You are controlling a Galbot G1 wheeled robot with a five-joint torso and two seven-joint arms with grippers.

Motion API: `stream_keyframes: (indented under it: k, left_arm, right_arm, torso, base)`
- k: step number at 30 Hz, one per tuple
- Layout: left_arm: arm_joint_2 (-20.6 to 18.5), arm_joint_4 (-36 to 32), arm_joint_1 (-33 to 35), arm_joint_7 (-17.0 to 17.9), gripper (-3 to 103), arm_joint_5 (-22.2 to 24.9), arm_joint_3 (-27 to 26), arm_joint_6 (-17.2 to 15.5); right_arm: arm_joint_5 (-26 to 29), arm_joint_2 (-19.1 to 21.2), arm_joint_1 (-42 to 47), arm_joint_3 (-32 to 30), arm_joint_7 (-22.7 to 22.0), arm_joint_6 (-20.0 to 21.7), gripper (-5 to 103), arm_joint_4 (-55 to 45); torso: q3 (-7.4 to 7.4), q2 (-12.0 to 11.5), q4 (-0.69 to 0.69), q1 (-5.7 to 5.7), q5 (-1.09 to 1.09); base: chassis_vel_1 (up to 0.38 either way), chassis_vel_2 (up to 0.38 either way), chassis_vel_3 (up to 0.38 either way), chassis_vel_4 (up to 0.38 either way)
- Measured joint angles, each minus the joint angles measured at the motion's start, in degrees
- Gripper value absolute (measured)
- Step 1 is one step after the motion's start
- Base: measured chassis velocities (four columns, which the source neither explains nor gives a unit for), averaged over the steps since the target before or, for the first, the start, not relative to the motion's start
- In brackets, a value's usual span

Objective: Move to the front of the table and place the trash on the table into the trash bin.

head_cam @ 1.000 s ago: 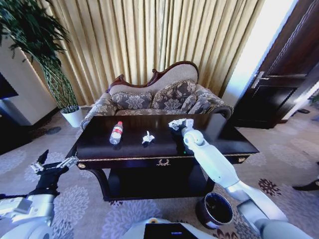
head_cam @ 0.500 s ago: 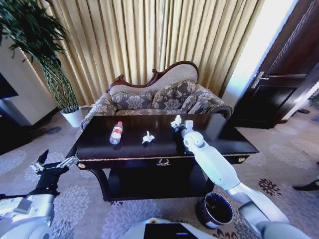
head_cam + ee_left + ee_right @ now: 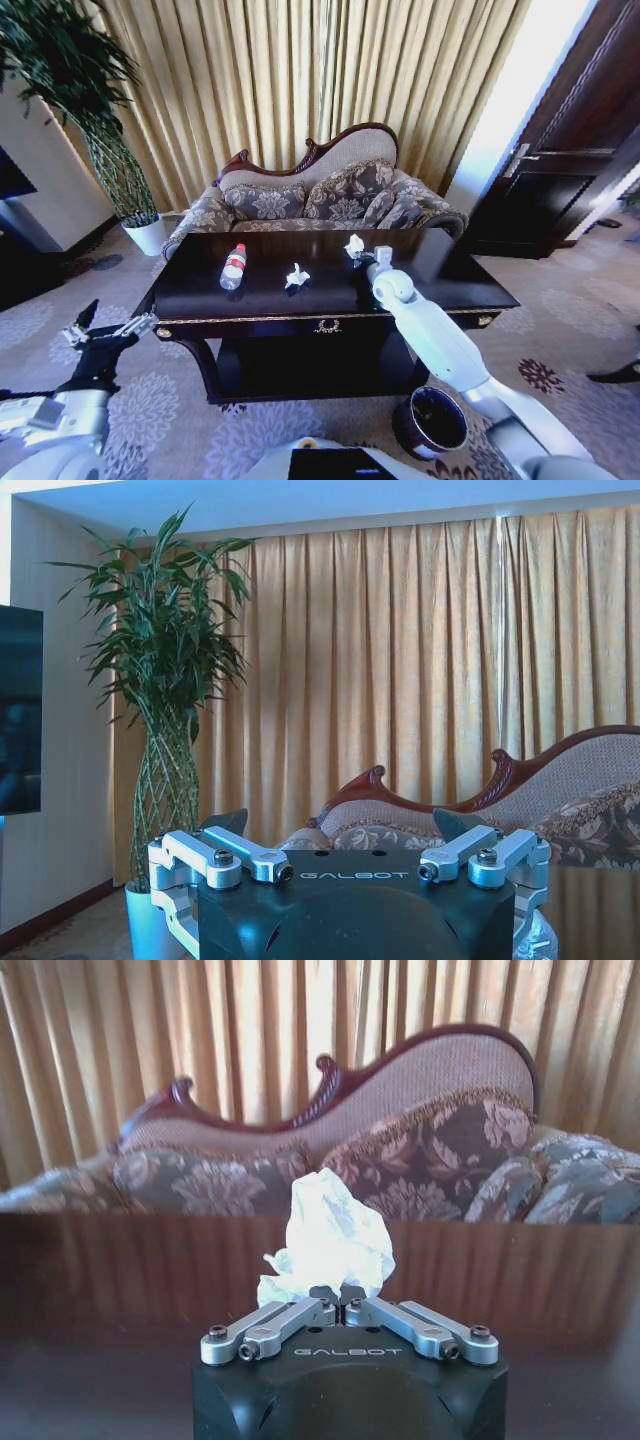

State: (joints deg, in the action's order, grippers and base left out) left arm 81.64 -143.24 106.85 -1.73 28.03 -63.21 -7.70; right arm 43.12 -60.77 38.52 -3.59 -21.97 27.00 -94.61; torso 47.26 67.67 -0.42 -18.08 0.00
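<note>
The right gripper is out over the table, reaching toward the far edge at about 12 o'clock from the robot. In the right wrist view its jaws are drawn together on a crumpled white tissue, which stands up above the closed fingertips; in the head view the same tissue shows at the tip of the arm, just above the glossy top. Whether its lowest edge touches the wood cannot be told.

Two more pieces of trash lie on the table. A clear plastic bottle with a red label lies on its side at roughly 11 o'clock, toward the left end. A second small white paper piece sits between the bottle and the right gripper, apart from both.

The trash bin stands on the carpet at the near right of the table (about 4 o'clock from the table's middle), under the right forearm, its dark inside visible.

The left gripper is held low at 9 o'clock, off the left end of the table and well apart from it, jaws spread wide with nothing between them; the left wrist view shows its fingers parted
</note>
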Motion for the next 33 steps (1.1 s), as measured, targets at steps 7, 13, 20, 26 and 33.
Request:
stream_keyframes:
  k: [7,13,20,26,33]
  left_arm:
    - [-0.7,0.0,-0.3,0.2,100,0.1,0.0,-0.4]
    - [-0.7,0.0,-0.8,0.2,100,0.2,0.2,-1.1]
    - [-1.6,0.0,-2.5,0.4,100,2.7,0.2,-2.8]
    - [-3.0,0.0,-3.5,0.5,100,4.0,0.5,-3.4]
    - [-4.5,0.0,-4.7,0.5,100,5.7,1.0,-4.9]
  right_arm:
    - [1.3,3.1,8.4,-8.3,0.7,-1.6,0,-12.6]
    - [3.7,6.4,17.5,-16.6,3.5,-1.2,0,-23.7]
    - [1.2,7.2,32.2,-26.3,4.2,-1.2,0,-37.3]
    - [-4.1,4.9,40.5,-31.0,6.2,-3.0,0,-43.1]
    - [-11.5,1.5,52.7,-37.1,10.3,-8.3,0,-44.5]
  torso:
    - [0.0,0.0,-0.01,0.0,0.01]
    - [-0.01,0.0,-0.01,0.0,-0.02]
    - [-0.01,0.0,0.0,0.0,0.0]
    - [-0.01,0.0,0.0,0.0,0.0]
    - [-0.01,0.0,-0.02,0.0,0.0]
  base:
    - [0.0,0.0,0.0,0.0]
    - [0.0,0.0,0.0,0.0]
    - [0.0,0.0,0.0,0.0]
    - [0.0,0.0,0.0,0.0]
    - [0.0,0.0,0.0,0.0]
